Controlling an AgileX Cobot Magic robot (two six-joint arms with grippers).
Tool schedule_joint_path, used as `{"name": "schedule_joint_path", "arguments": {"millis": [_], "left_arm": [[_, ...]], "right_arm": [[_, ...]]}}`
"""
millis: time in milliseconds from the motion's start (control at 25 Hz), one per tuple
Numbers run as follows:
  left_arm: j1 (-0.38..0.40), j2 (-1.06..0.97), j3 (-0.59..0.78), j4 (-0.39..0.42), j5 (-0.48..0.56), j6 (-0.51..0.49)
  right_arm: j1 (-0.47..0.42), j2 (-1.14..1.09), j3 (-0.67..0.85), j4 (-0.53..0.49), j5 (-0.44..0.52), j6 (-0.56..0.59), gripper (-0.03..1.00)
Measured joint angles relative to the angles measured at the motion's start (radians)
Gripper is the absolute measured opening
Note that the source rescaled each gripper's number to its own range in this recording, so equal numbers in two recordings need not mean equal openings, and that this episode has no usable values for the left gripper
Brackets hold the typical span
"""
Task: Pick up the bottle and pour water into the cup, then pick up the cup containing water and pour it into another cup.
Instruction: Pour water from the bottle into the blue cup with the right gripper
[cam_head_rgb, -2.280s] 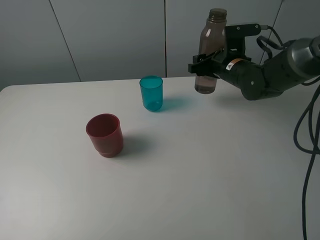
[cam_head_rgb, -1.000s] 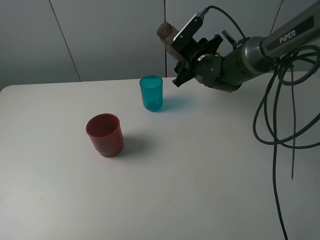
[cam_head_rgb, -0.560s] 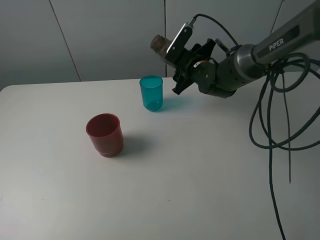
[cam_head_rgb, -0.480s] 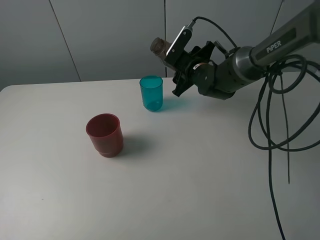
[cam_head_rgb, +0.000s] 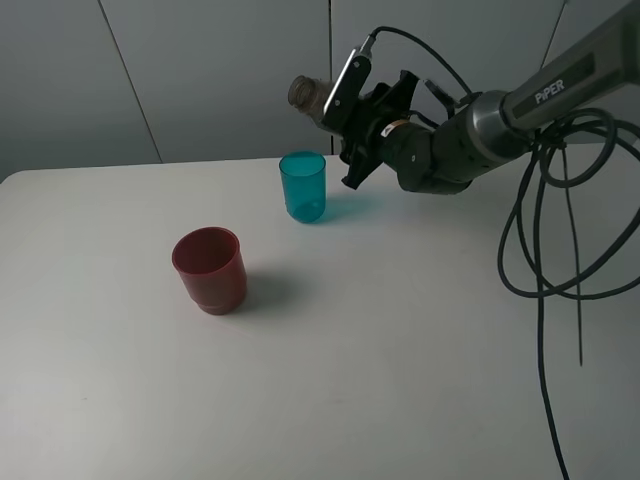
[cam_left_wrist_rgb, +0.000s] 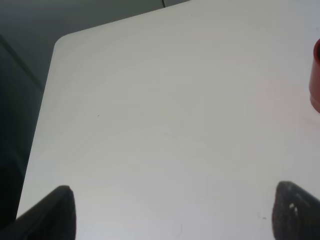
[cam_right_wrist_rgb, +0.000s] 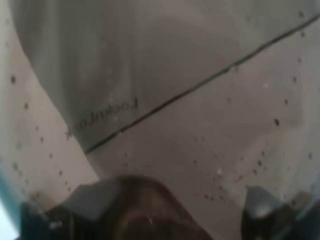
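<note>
My right gripper (cam_head_rgb: 352, 118) is shut on the smoky grey-brown bottle (cam_head_rgb: 314, 97), held tipped over in the air with its open neck pointing left. The neck is above and just behind the teal cup (cam_head_rgb: 303, 186), which stands upright at the back of the white table (cam_head_rgb: 400, 330). I see no stream of water. The bottle's wet wall (cam_right_wrist_rgb: 160, 100) fills the right wrist view. The dark red cup (cam_head_rgb: 210, 269) stands upright to the front left; its edge shows in the left wrist view (cam_left_wrist_rgb: 316, 75). My left gripper (cam_left_wrist_rgb: 175, 212) is open and empty above bare table.
Black cables (cam_head_rgb: 545, 250) hang from the right arm down the right side. A grey panelled wall (cam_head_rgb: 200, 70) stands behind the table. The table's left edge and rounded corner (cam_left_wrist_rgb: 57, 42) show in the left wrist view.
The right gripper has swung the bottle from upright at the back right to tipped over, and carried it left until the neck is over the teal cup. Both cups have stayed still.
</note>
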Motion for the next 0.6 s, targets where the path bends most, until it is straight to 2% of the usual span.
{"name": "schedule_joint_path", "arguments": {"millis": [200, 600], "left_arm": [[0.000, 0.000, 0.000, 0.000, 0.000, 0.000], [0.000, 0.000, 0.000, 0.000, 0.000, 0.000]], "right_arm": [[-0.025, 0.000, -0.002, -0.022, -0.001, -0.042, 0.05], [-0.036, 0.000, -0.003, 0.049, -0.001, -0.283, 0.05]]}}
